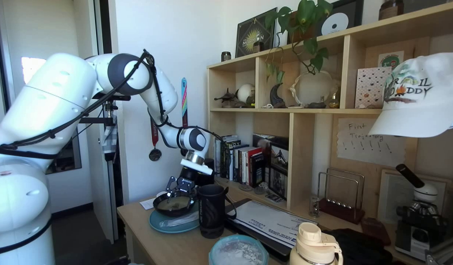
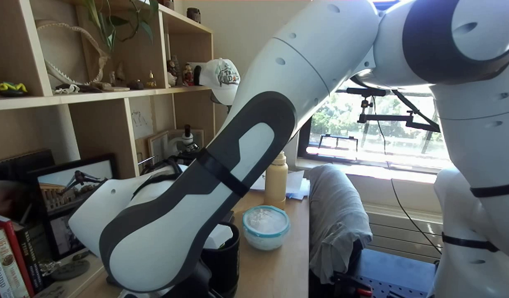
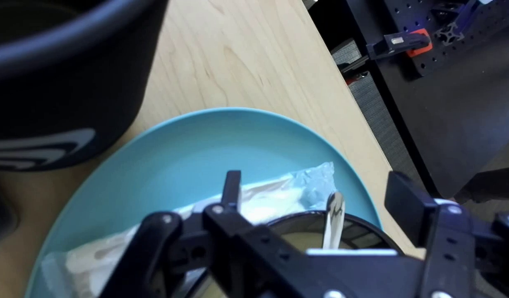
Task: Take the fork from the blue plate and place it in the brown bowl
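Two fingers (image 3: 231,190) of the gripper (image 3: 318,194) stand wide apart in my wrist view, nothing clasped between them. In the gap the fork (image 3: 334,225), so logged from its thin metal handle, leans across the rim of the brown bowl (image 1: 173,213); its head is hidden under the gripper, so the kind of utensil is unconfirmed. The bowl overlaps the blue plate (image 3: 234,145); cannot tell whether it rests wholly on it. Elsewhere on the plate: a clear-wrapped packet (image 3: 275,200), with the black mug (image 1: 211,217) just beside the plate. No cross-check from an exterior view where the arm (image 2: 155,231) covers the spot. Step in hand, my reading: placement looks made, only the retreat outstanding. Next move calls for a slow, straight lift with the fingers held at this spread, since a brush against the handle could tip the fork back over the rim. I would hold off sideways travel until clear above the mug, then check by wrist camera that the head sits inside the bowl.
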You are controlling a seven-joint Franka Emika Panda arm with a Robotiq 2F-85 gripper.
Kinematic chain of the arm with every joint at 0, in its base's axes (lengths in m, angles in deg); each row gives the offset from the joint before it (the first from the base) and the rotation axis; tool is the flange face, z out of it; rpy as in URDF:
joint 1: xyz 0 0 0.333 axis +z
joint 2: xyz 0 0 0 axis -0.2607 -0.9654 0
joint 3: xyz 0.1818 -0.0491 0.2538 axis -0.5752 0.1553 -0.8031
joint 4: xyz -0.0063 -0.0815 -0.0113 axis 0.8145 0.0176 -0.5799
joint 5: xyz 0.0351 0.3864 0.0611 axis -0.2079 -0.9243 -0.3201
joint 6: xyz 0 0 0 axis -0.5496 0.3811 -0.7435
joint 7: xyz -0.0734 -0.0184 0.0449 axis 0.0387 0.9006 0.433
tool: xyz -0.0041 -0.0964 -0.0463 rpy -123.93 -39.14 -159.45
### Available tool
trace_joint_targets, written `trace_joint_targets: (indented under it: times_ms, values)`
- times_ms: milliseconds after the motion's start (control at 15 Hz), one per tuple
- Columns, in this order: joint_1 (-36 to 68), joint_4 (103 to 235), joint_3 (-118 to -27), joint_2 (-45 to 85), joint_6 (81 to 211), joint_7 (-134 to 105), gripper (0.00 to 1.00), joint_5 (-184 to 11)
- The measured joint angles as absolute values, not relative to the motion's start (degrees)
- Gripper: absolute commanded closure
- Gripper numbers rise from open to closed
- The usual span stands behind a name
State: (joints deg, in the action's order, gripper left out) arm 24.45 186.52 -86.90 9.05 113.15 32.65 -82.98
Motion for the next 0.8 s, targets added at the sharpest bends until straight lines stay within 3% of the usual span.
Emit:
trace_joint_targets:
  times_ms: [800]
  values:
    - [20.3,185.4,-86.9,16.0,118.1,32.6,0.00,-89.6]
